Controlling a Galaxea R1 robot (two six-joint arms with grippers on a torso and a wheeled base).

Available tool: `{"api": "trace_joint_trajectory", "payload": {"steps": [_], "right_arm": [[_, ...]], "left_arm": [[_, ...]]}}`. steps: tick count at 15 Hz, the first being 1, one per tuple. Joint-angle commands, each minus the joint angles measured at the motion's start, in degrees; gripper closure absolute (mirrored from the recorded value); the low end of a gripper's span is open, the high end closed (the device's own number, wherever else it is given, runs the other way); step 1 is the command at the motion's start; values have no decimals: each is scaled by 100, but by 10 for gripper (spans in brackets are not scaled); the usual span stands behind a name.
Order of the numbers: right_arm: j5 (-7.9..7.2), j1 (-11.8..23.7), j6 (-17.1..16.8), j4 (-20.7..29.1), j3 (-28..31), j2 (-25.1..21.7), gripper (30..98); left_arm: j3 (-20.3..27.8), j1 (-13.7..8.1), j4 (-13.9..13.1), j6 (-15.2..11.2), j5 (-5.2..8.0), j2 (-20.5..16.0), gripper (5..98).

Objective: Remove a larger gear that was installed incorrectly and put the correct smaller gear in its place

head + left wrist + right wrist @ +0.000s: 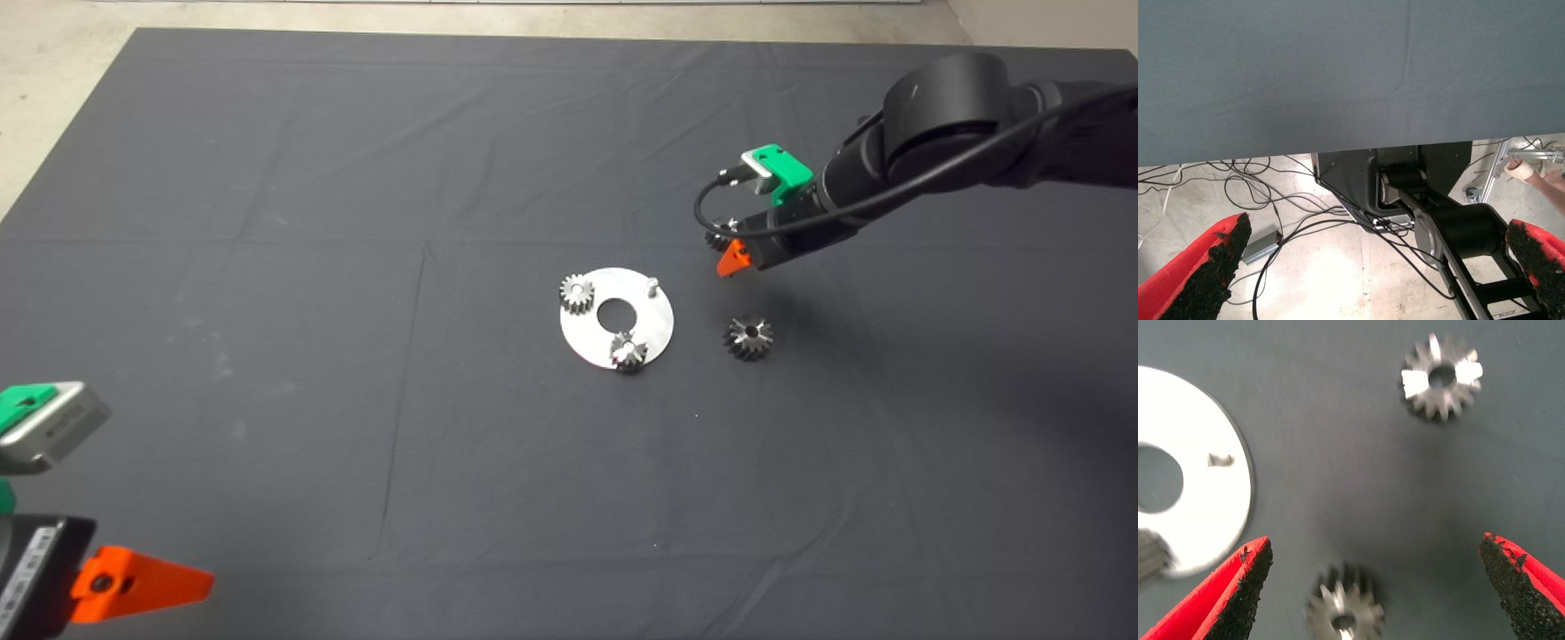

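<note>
A dark mat (356,267) covers the table; pale concrete floor (1338,267) carries tangled black cables (1258,193).

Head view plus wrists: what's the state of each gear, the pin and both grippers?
larger gear: off the plate, flat on the mat, hole up.
smaller gear: on the mat, not gripped.
pale gear: on the plate.
third small gear: on the plate's edge.
pin: bare.
right gripper: open, above the smaller gear.
left gripper: open, parked lower left.
</note>
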Motion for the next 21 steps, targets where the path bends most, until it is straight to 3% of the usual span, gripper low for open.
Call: {"api": "trace_joint_trajectory", "payload": {"steps": [1, 4, 6, 9, 14, 18, 21], "right_arm": [[216, 132, -22, -333, -487, 71, 461], [555, 124, -31, -1124, -555, 71, 408], [720, 124, -22, -1222, -662, 79, 360], [762, 115, -27, -1387, -707, 79, 311], [793, -62, 4, -1882, -768, 238, 308], [1131, -562, 13, -2294, -759, 168, 308], [1188, -641, 31, -2409, -768, 167, 308]], "left_arm": [[80, -29, -76, -26, -11, -36, 55], [61, -29, -76, -34, -20, -27, 55], [63, -29, -76, -55, -11, -36, 55], [54, -29, -67, -87, -11, -36, 55], [28, -29, -76, -105, -2, -36, 55], [37, -29, -76, -114, -2, -53, 55], [63, -29, -76, -140, -2, -199, 55]]}}
